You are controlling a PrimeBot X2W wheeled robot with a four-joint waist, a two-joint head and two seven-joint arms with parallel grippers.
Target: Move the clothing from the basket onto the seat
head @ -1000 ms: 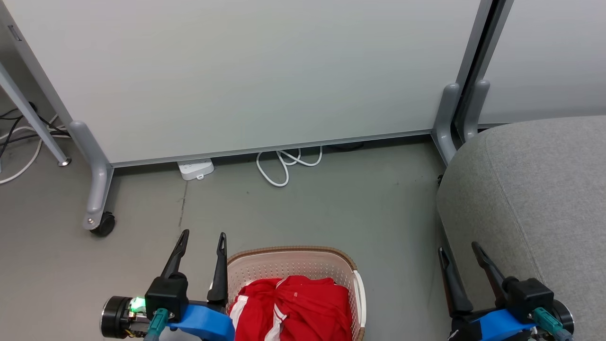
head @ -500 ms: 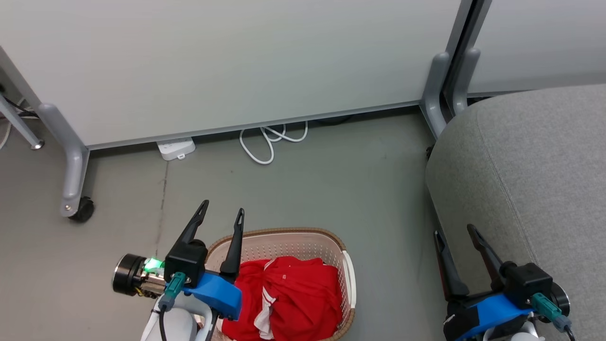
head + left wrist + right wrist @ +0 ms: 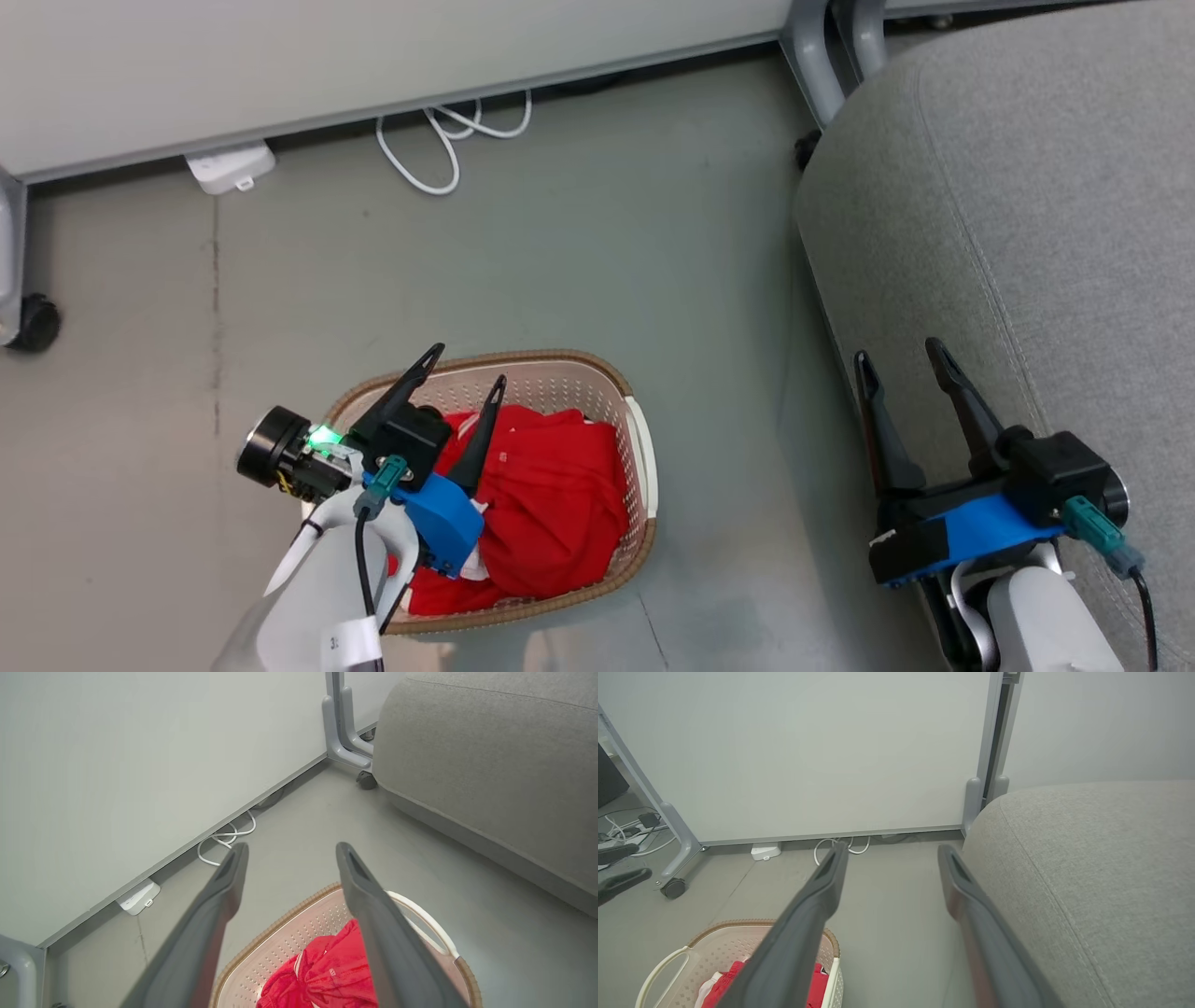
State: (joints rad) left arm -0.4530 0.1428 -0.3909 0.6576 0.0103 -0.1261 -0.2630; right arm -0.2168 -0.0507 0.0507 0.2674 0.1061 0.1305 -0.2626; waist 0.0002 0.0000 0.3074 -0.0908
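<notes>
Op: Biggest first, go.
Ann: Seat (image 3: 1027,187), grey, fills your right side. A strip of bare floor (image 3: 709,280) lies between it and the basket (image 3: 644,467). The basket stands on the floor, well out from the floor's far edge under the white panel (image 3: 373,47).
Op: Clothing?
Ann: Clothing (image 3: 551,495) is all in the basket, a red heap bunched toward its right half. Nothing on the seat, so I'd say you're at the start.
Op: Tools?
Ann: Left tool (image 3: 470,363) has its fingers spread apart and holds nothing, over the basket's left part. Right tool (image 3: 895,348) is spread and empty too, by the seat's left edge, well apart from the basket.
Op: What does the next move turn on?
Ann: The heap lies below and just right of your left tool, whose tips aim past it at the far rim. The basket's long axis runs left to right, slightly slanted. Your left arm is clearly nearer. You'd likely tip down into the red, then carry it right to the seat.
</notes>
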